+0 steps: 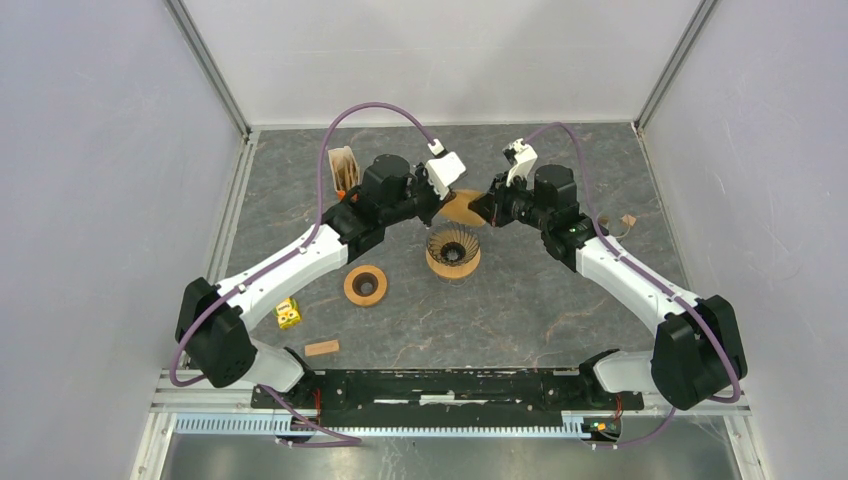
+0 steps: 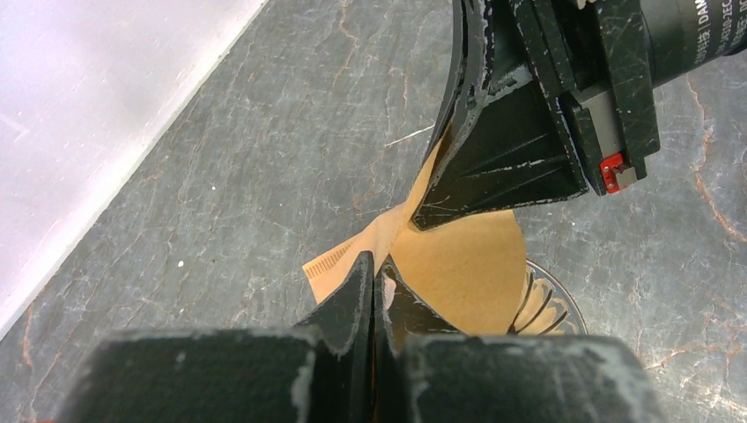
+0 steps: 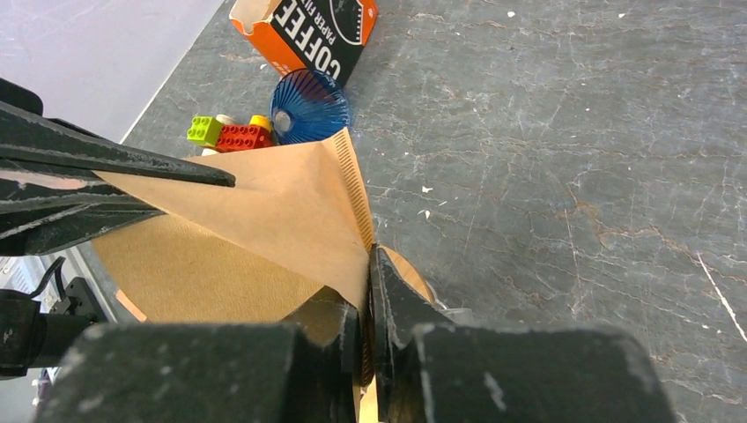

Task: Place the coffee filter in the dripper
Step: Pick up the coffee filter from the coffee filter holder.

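Observation:
A brown paper coffee filter (image 1: pixel 462 208) hangs in the air between my two grippers, just behind and above the dripper (image 1: pixel 453 254). My left gripper (image 2: pixel 376 271) is shut on the filter (image 2: pixel 467 264) at its plain edge. My right gripper (image 3: pixel 368 263) is shut on the opposite seamed edge of the filter (image 3: pixel 264 211), whose two layers are spread slightly apart. The dripper (image 2: pixel 546 304) is a dark ribbed cone with a tan ring, standing upright on the table; its rim peeks out under the filter. In the top view both grippers, left (image 1: pixel 443 205) and right (image 1: pixel 488 210), meet at the filter.
An orange and black filter box (image 3: pixel 304 31) stands at the back left, with a blue ribbed cone (image 3: pixel 308 106) and toy bricks (image 3: pixel 233 134) beside it. A brown ring (image 1: pixel 365 286), a yellow block (image 1: pixel 288 313) and a wooden block (image 1: pixel 322 348) lie front left.

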Available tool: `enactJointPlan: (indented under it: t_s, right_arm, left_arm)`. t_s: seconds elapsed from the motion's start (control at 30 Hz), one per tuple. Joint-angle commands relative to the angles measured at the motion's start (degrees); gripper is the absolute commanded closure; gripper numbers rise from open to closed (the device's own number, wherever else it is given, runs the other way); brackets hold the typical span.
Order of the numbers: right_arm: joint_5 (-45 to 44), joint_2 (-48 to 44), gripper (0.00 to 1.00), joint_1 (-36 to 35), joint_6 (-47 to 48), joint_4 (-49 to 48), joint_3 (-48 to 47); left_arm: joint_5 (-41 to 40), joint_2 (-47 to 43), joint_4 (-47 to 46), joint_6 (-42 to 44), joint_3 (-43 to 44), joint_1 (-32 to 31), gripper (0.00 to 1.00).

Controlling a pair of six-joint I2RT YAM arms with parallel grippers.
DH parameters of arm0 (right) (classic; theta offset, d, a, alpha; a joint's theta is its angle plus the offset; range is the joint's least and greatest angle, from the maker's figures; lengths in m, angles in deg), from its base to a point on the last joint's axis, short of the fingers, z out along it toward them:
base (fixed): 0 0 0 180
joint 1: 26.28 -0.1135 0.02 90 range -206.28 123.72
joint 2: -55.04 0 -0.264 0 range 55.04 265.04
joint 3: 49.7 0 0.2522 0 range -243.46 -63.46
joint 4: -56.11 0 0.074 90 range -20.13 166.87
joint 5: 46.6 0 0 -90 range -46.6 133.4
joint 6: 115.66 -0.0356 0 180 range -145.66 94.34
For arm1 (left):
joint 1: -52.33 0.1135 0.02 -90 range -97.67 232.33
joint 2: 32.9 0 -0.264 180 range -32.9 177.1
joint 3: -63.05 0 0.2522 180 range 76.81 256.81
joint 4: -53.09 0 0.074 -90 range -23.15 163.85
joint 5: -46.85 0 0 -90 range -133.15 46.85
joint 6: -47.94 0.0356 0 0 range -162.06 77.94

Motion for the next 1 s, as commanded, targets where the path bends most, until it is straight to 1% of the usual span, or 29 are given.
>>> enactJointPlan:
  t_s: [0.0,0.1,0.17,0.3,0.4,0.53,0.6,0.77,0.97]
  right_arm:
    - [-1.9,-0.2,0.85,0.0,1.5,0.2,-2.0]
    - [-1.9,-0.2,0.68,0.0,1.7,0.2,-2.2]
    - [-1.7,-0.2,0.61,0.0,1.7,-0.1,-2.2]
    - [-1.3,-0.2,0.56,-0.1,1.8,-0.5,-2.0]
    - [-1.0,-0.1,0.55,-0.4,1.6,-1.0,-1.8]
    - [0.4,0.2,0.55,-0.7,0.9,-2.1,-1.5]
    - [1.5,0.3,0.58,-0.8,0.5,-2.9,-1.3]
    - [2.2,0.0,0.73,-0.8,0.4,-4.0,-0.7]
    - [1.2,-0.1,0.83,-0.8,1.2,-3.2,-1.0]
  left_arm:
    - [0.1,-3.2,-3.2,-0.9,-0.8,0.0,0.98]
    - [1.3,-3.5,-3.2,-1.0,-1.1,0.1,0.98]
    - [2.1,-3.4,-3.3,-1.6,-1.1,0.1,0.98]
    - [2.6,-3.1,-3.4,-2.3,-0.8,0.1,0.98]
    - [3.0,-2.8,-3.5,-3.0,-0.3,0.1,0.98]
    - [2.8,-2.4,-3.6,-3.6,-0.1,0.1,0.98]
    - [2.5,-2.3,-3.8,-3.8,-0.3,0.1,0.98]
    - [1.0,-2.2,-4.0,-3.9,-0.9,0.1,0.98]
    - [0.6,-2.3,-4.0,-4.0,-1.0,0.1,0.98]
